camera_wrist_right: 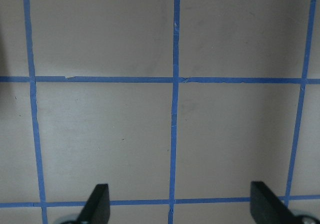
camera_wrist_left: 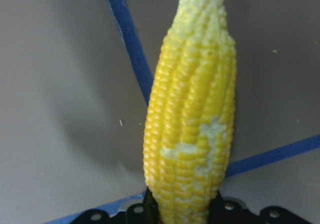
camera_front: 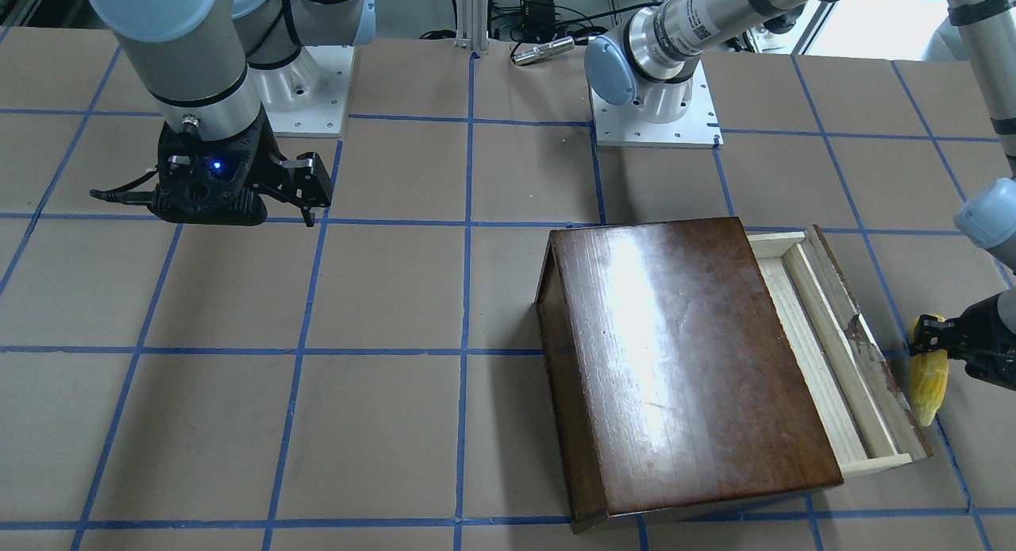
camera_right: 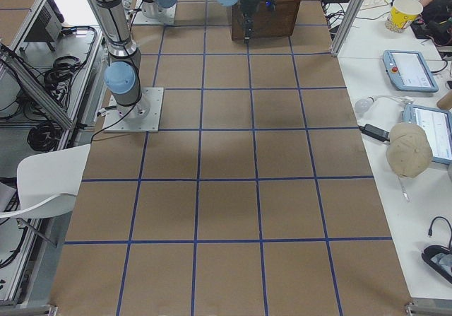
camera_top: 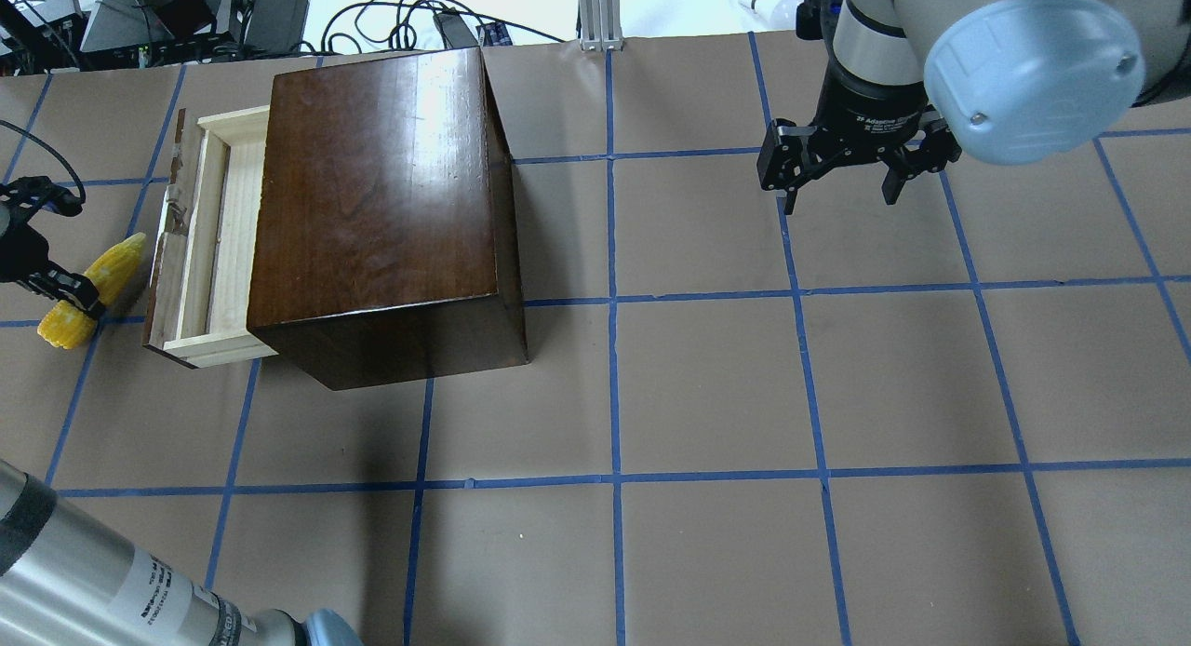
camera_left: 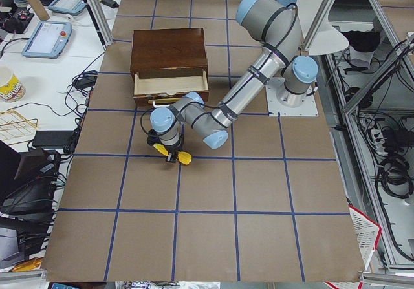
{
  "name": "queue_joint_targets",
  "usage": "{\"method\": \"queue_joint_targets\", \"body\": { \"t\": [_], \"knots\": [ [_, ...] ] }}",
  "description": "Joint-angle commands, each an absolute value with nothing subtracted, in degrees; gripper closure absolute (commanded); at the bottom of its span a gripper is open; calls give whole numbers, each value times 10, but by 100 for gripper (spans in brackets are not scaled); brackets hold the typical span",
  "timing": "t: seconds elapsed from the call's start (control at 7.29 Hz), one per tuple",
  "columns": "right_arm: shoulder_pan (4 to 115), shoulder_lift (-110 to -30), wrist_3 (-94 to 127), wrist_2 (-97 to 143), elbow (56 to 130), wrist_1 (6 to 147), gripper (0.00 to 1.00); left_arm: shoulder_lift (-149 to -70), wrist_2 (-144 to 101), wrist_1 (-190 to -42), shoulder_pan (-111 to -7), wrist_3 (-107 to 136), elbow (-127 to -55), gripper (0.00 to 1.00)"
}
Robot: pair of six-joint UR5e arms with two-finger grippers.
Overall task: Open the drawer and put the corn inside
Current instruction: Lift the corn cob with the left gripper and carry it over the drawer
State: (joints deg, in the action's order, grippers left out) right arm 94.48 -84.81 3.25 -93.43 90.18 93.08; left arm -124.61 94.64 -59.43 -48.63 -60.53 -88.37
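Just outside the drawer's chipped front panel, the corn point(camera_top: 88, 292) sat in the left gripper point(camera_top: 73, 295), which was clenched across its thick end while the tapered tip pointed away toward the far end of the box. I could not tell whether the cob was clear of the paper. The drawer point(camera_top: 216, 348) stood part way out of the dark box point(camera_top: 372, 181), showing a long, narrow strip of empty pale tray.

As I judged it, the step in hand was carrying the corn over the panel and setting it down inside. To do that well I would lift first, so the cob cleared the panel's top edge. I would then turn it to lie along the tray's length, since the slot looked tight crosswise, and let go low. The right gripper point(camera_top: 839, 199) hung released and empty over the table point(camera_top: 707, 385), well apart.
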Motion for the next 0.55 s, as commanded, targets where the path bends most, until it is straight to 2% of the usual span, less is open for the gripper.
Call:
{"method": "queue_joint_targets", "body": {
  "t": [0.0,0.41],
  "knots": [
    [945,-848,33,-934,902,931,0,-1222,946,-600,-496,-605,-865,100],
    [945,-848,33,-934,902,931,0,-1159,897,-658,-497,-580,-853,100]
  ]
}}
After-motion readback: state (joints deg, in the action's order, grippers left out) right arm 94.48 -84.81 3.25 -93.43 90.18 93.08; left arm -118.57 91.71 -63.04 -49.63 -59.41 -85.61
